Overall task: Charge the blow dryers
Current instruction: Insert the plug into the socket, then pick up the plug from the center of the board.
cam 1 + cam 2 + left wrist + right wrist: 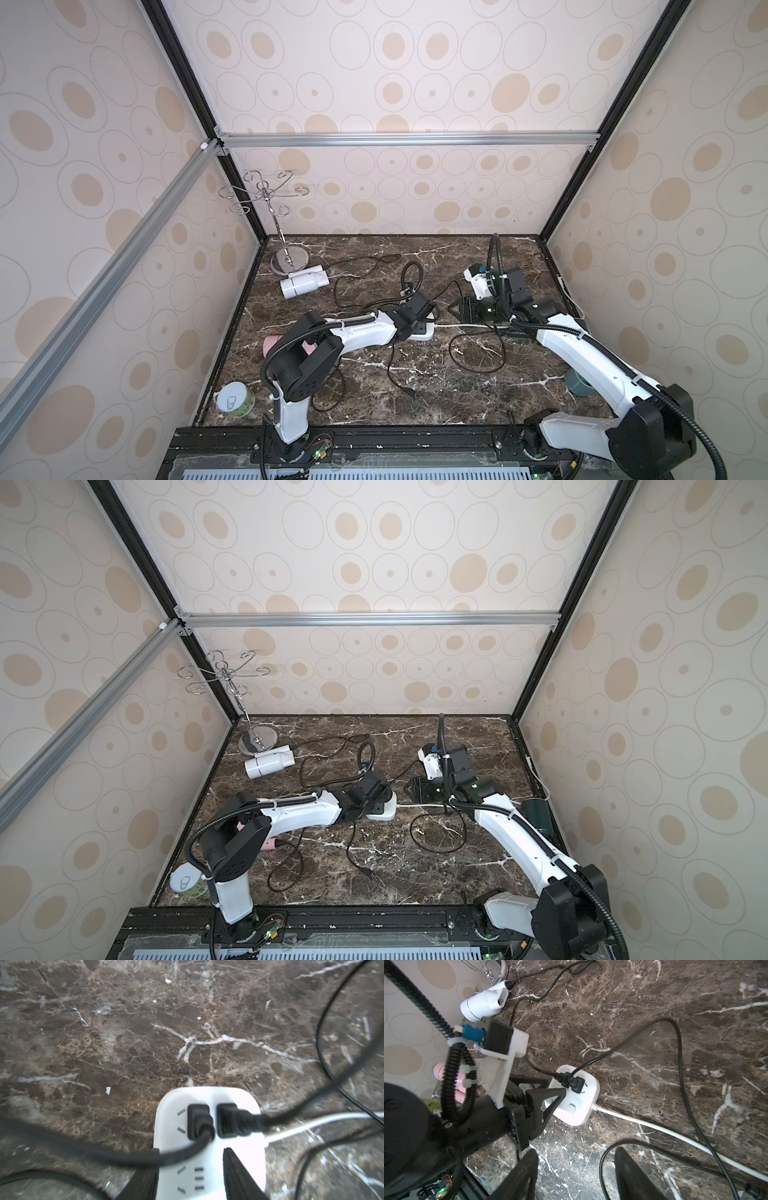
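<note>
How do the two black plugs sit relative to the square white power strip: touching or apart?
Touching. The left wrist view shows both black plugs seated side by side in the square white power strip, with no gap visible.

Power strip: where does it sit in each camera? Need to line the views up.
In a top view: power strip mid-table, partly covered by the left arm.
In a top view: same spot, mid-table.
Left wrist: close in the foreground, two black plugs in it.
Right wrist: mid-picture, both plugs showing.
Shared landmark: its white cable, seen in all four.
</note>
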Robot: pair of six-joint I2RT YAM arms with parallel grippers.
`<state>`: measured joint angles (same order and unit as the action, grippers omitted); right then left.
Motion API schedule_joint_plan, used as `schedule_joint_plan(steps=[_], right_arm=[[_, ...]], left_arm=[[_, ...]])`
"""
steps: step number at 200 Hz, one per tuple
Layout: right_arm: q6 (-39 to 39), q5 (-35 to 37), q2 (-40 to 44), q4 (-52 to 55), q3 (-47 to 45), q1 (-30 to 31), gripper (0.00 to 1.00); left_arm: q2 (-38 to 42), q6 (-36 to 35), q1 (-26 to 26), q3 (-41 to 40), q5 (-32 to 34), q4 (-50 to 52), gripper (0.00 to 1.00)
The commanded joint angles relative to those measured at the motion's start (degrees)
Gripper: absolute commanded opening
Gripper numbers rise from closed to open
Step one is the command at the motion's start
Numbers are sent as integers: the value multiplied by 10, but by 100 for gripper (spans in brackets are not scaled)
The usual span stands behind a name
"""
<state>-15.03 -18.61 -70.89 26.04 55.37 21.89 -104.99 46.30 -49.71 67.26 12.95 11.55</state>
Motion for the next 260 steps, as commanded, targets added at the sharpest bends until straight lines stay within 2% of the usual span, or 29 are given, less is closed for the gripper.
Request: schedule_joint_plan(steps=[1,26,55,85,99,121,146,186,229,260], right_arm=[[-7,-21,-8,9,7,23,60],[10,-13,-15,29,10,68,56],[32,7,-13,66,-6,132,47],[43,13,-22,104,-22,210,43],[45,30,-24,117,-24,252,47],[39,8,-27,90,-43,299,56],[34,17,-52,81,-43,348,61],[42,67,-106,67,-49,400,58],[55,71,-148,47,-54,413,47],[51,86,-169,22,-60,423,44]], left_arm=[[49,-24,9,-13,-29,13,51],[96,-32,19,-55,-75,13,47],[177,-24,34,-124,-88,5,45],[273,-7,64,-193,-121,-27,44],[304,7,71,-205,-96,-7,44],[334,25,90,-216,-47,28,44],[371,44,130,-249,-56,7,44],[375,62,151,-266,-71,-4,44],[371,58,154,-262,-71,0,45],[367,53,157,-259,-71,7,46]])
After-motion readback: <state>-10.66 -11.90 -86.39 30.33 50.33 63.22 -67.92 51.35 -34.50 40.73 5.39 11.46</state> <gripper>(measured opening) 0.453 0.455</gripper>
